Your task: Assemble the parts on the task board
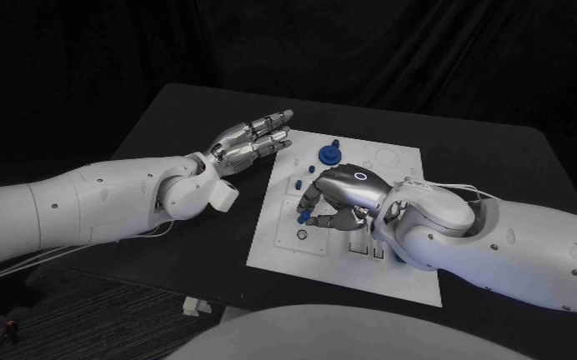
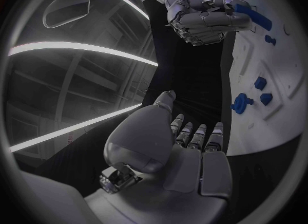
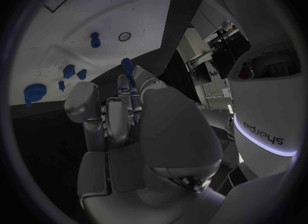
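Note:
The white task board [image 1: 385,247] lies in the middle of the black table. My right hand [image 1: 345,196] hovers over the board's near left part with its fingers curled, pinching a long blue part [image 1: 305,211] that sticks out past the fingertips [image 3: 127,68] [image 2: 251,15]. A round blue part [image 1: 327,155] stands at the board's far side, and a small blue part [image 1: 297,183] sits just left of my right hand. My left hand [image 1: 253,144] is held flat with fingers straight beside the board's far left edge, holding nothing [image 2: 186,152].
More small blue parts [image 3: 69,71] [image 3: 95,39] stand on the board [image 3: 96,8], with a round hole [image 3: 124,36] near them. Bare black table [image 1: 180,127] lies left of the board, and a black curtain hangs behind.

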You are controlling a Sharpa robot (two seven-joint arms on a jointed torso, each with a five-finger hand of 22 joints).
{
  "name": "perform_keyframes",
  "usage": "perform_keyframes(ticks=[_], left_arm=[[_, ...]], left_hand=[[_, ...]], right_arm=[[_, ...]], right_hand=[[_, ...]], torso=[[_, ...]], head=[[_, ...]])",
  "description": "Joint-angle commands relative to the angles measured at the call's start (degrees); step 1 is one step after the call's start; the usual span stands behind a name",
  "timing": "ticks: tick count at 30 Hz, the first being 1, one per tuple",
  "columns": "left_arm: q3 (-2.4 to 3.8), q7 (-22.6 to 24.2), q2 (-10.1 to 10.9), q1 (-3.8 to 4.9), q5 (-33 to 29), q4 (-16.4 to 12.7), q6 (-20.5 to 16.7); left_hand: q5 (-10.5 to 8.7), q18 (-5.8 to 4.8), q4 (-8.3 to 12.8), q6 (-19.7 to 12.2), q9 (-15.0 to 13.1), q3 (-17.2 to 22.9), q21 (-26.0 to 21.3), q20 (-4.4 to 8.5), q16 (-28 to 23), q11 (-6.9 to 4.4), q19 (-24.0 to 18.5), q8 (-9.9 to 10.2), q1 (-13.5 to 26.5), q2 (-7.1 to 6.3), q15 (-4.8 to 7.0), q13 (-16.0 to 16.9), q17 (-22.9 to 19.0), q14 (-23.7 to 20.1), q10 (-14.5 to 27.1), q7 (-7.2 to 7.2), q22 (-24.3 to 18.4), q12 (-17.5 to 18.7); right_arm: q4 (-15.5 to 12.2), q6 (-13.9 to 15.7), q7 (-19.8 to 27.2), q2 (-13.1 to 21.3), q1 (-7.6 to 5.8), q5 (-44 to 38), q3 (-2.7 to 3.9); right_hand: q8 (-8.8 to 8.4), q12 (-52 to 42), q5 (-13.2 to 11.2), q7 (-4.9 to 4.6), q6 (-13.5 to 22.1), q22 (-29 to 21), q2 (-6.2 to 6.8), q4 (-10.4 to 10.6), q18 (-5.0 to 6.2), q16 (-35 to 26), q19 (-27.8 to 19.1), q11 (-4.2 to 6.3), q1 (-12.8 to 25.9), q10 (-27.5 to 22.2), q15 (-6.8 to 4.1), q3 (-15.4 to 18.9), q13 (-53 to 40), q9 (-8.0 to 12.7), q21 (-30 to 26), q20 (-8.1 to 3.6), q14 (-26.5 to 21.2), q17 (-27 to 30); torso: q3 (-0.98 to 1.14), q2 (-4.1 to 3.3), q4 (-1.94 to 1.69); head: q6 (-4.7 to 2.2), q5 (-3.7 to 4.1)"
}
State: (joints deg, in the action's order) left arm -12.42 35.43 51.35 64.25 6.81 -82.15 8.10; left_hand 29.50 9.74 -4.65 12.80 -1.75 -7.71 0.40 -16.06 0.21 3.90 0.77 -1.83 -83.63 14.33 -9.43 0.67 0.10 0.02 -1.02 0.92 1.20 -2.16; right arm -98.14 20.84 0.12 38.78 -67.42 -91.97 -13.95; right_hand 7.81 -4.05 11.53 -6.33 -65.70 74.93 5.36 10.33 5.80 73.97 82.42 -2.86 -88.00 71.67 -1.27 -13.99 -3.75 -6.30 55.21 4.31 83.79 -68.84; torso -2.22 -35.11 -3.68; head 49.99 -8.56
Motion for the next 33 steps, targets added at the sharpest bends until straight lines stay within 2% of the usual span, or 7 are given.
perform_keyframes(ticks=[1, 5, 7, 12, 22, 33], left_arm=[[0.06, 0.5, -0.2, -0.04, -0.1, -0.2, -0.1], [0.06, 0.5, -0.4, -0.04, -0.1, -0.2, 0.0], [0.06, 0.5, -0.4, -0.04, -0.1, -0.1, 0.0], [0.06, 0.5, -0.6, -0.04, -0.1, 0.0, 0.1], [0.06, 0.6, -1.0, -0.05, -0.1, 0.3, 0.3], [0.06, 0.6, -1.2, -0.05, -0.1, 0.7, 0.5]], left_hand=[[0.29, 0.38, 0.1, -0.3, 0.0, 0.1, -0.1, -0.07, -0.2, 0.29, -0.3, -0.1, 0.1, 0.5, -0.22, 0.0, -0.1, 0.0, 0.1, -0.05, 0.0, -0.2], [0.29, 0.38, 0.1, -0.3, 0.0, 0.1, -0.1, -0.07, -0.2, 0.29, -0.3, -0.1, 0.1, 0.5, -0.22, 0.0, -0.1, 0.0, 0.1, -0.05, 0.0, -0.2], [0.29, 0.38, 0.1, -0.3, 0.0, 0.1, -0.1, -0.07, -0.2, 0.29, -0.3, -0.1, 0.1, 0.5, -0.22, 0.0, -0.1, 0.0, 0.1, -0.05, 0.0, -0.2], [0.29, 0.38, 0.1, -0.4, 0.0, 0.1, -0.1, -0.07, -0.2, 0.31, -0.3, -0.1, 0.1, 0.48, -0.23, 0.0, -0.1, 0.0, 0.1, -0.05, 0.0, -0.2], [0.3, 0.39, 0.2, -0.4, 0.0, 0.2, 0.0, -0.09, -0.2, 0.31, -0.3, -0.1, 0.2, 0.52, -0.21, 0.0, -0.1, 0.0, 0.1, -0.01, 0.1, -0.2], [0.31, 0.4, 0.2, -0.5, 0.0, 0.3, 0.0, -0.09, -0.2, 0.31, -0.3, -0.1, 0.2, 0.56, -0.16, 0.0, -0.1, 0.0, 0.1, 0.02, 0.2, -0.1]], right_arm=[[1.0, -2.5, 0.5, -0.8, 0.68, -1.5, 0.02], [2.0, -3.1, 0.6, -1.6, 1.43, -1.7, 0.02], [2.4, -3.2, 0.6, -1.9, 1.69, -1.7, 0.02], [2.8, -3.6, 0.5, -2.1, 1.99, -1.7, 0.02], [3.3, -5.1, 0.1, -2.1, 2.17, -1.7, 0.02], [3.7, -5.5, -0.6, -2.4, 2.62, -1.7, 0.02]], right_hand=[[-0.18, 0.3, 0.4, 0.26, -0.6, 8.1, 0.04, -0.1, -0.44, 0.5, 0.6, -0.24, -0.3, -0.1, -0.24, -0.4, 0.1, -2.5, 0.4, -0.01, 2.5, -0.2], [-0.25, 0.3, 0.5, 0.23, -0.5, 8.0, 0.05, -0.1, -0.42, 0.5, 0.6, -0.27, -0.3, -0.2, -0.22, -0.5, 0.1, -2.5, 0.3, 0.0, 2.5, -0.2], [-0.28, 0.4, 0.5, 0.22, -0.5, 8.0, 0.06, -0.2, -0.42, 0.5, 0.6, -0.28, -0.4, -0.2, -0.21, -0.5, 0.1, -2.6, 0.3, 0.01, 2.5, -0.2], [-0.34, 0.4, 0.6, 0.18, -0.4, 8.0, 0.07, -0.2, -0.39, 0.5, 0.6, -0.3, -0.4, -0.3, -0.19, -0.5, 0.1, -2.6, 0.1, 0.01, 2.5, -0.2], [-0.4, 0.4, 0.7, 0.15, -0.4, 8.0, 0.08, -0.3, -0.39, 0.5, 0.6, -0.33, -0.5, -0.3, -0.17, -0.6, 0.1, -2.6, 0.2, 0.02, 2.5, -0.2], [-0.46, 0.4, 0.9, 0.11, -0.4, 7.9, 0.08, -0.4, -0.38, 0.5, 0.5, -0.35, -0.6, -0.4, -0.15, -0.7, 0.1, -2.6, 0.1, 0.04, 2.5, -0.2]], torso=[[-0.05, -0.14, -0.06], [-0.14, -0.18, 0.38], [-0.1, -0.17, 0.45], [-0.01, -0.12, 0.05], [-0.02, -0.07, 0.18], [-0.03, -0.08, 0.14]], head=[[0.01, -0.2], [0.01, -0.66], [0.01, -0.77], [0.01, -0.35], [0.01, -0.38], [0.01, -0.48]])
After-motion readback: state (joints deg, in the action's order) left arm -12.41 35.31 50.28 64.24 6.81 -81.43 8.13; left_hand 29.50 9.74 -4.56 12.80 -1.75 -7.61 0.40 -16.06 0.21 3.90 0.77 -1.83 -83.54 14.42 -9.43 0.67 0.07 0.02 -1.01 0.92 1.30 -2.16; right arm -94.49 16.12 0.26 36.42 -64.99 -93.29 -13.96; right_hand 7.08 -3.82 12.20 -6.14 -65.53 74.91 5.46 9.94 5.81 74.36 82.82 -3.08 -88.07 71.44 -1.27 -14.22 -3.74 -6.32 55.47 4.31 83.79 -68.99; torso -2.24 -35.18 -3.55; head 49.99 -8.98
